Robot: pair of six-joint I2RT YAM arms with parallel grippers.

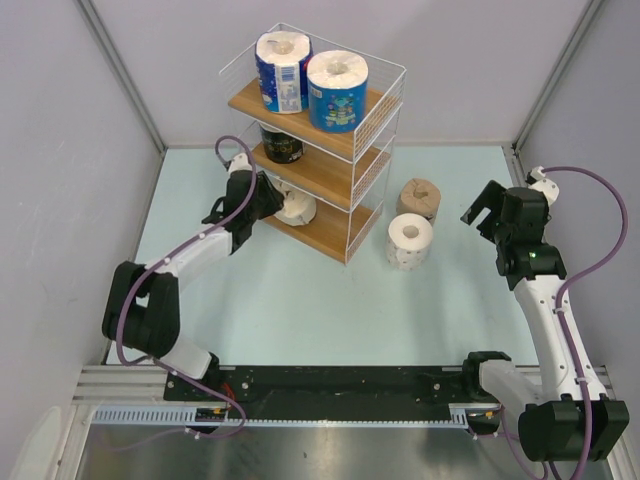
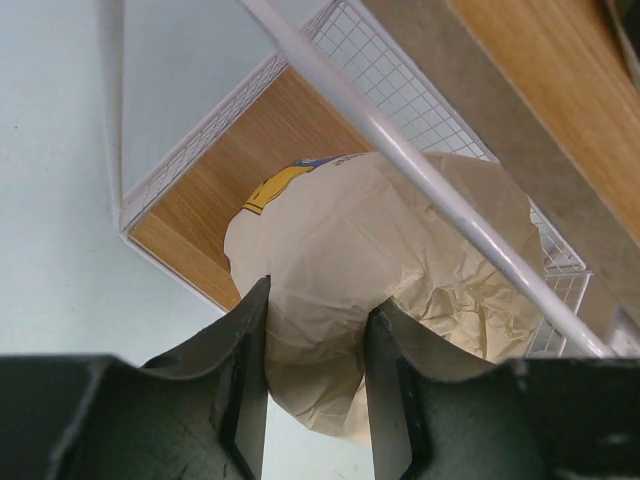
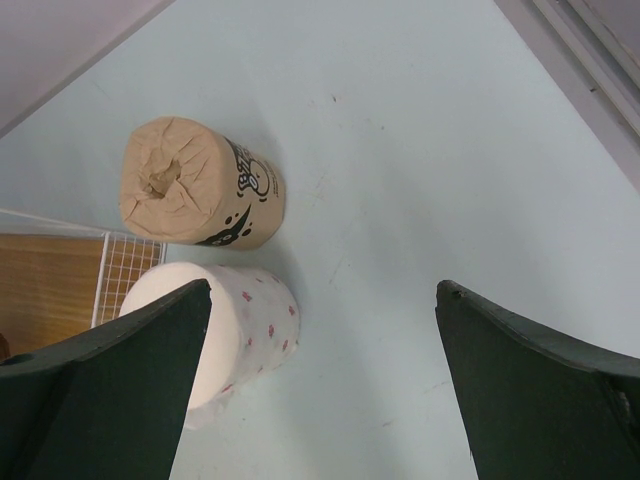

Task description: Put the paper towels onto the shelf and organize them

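Observation:
The shelf [image 1: 335, 172] stands at the back centre. Two blue-wrapped rolls [image 1: 283, 70] [image 1: 337, 90] stand on its top board. A dark-wrapped roll [image 1: 281, 143] sits on the middle board. My left gripper [image 1: 272, 203] is shut on the cream roll [image 1: 298, 207] at the left end of the bottom board. In the left wrist view the fingers [image 2: 250, 340] pinch the cream roll's [image 2: 380, 230] crumpled wrap over the board [image 2: 240, 170]. The tan-brown roll [image 1: 418, 197] and the white dotted roll [image 1: 410, 240] stand on the table right of the shelf. My right gripper [image 1: 478, 212] is open and empty, right of them.
In the right wrist view the tan-brown roll [image 3: 195, 195] and the dotted roll [image 3: 245, 320] stand close together beside the shelf's corner [image 3: 40, 290], left of my right gripper [image 3: 325, 290]. Grey walls enclose the pale table [image 1: 300, 310] on three sides.

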